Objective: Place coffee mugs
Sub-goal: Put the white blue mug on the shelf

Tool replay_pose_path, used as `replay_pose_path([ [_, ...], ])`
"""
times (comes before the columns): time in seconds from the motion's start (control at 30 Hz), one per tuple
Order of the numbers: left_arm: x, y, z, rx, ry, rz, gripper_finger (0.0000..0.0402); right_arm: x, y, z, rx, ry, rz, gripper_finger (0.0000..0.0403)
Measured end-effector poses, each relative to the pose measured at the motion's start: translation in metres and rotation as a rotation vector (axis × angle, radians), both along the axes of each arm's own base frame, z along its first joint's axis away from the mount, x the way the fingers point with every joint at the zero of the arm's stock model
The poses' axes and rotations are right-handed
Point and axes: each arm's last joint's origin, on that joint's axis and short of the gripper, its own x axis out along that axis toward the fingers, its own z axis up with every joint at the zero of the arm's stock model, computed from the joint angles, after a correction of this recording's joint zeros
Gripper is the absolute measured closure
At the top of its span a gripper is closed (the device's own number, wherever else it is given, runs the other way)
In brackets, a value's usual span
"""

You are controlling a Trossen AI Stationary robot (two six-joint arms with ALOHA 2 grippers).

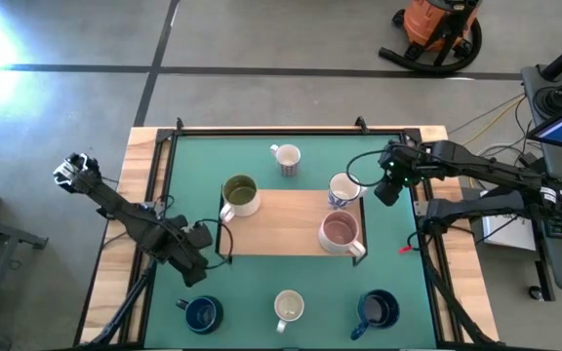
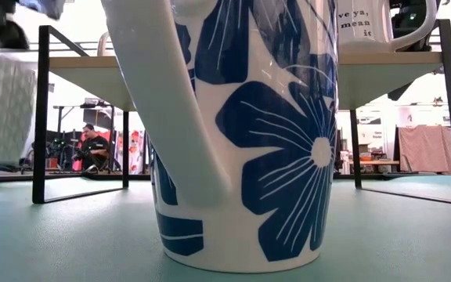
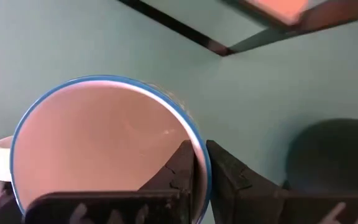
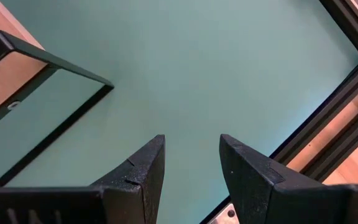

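A white ceramic mug with a blue rim (image 3: pixel 107 146) is held above the green table mat (image 1: pixel 261 292) near the front left. The left gripper (image 3: pixel 201 171) has its jaws pinched shut on the mug's wall, one finger inside. This looks like the pick-up step; next comes a move toward the raised wooden shelf (image 1: pixel 286 219). The right gripper (image 4: pixel 191 171) hangs open over bare mat, holding nothing

Open green mat (image 1: pixel 398 283) right of the raised wooden shelf (image 1: pixel 286 222), three mugs crowding its top, striped mug (image 1: pixel 286 157) behind.
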Motion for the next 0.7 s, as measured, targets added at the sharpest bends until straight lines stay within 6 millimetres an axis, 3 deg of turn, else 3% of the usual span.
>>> replay_pose_path([
  [0.37,0.007,-0.009,0.098,-0.114,-0.174,0.022,0.0396,0.006,-0.002,-0.003,0.0,0.0,0.0,0.0262],
  [0.53,0.011,-0.015,0.126,-0.064,-0.16,-0.011,0.0396,0.003,-0.003,0.0,-0.009,-0.024,-0.01,0.0262],
  [0.7,0.029,-0.028,0.143,-0.027,-0.218,-0.128,0.0394,-0.005,0.0,0.006,-0.027,-0.072,-0.01,0.0262],
])
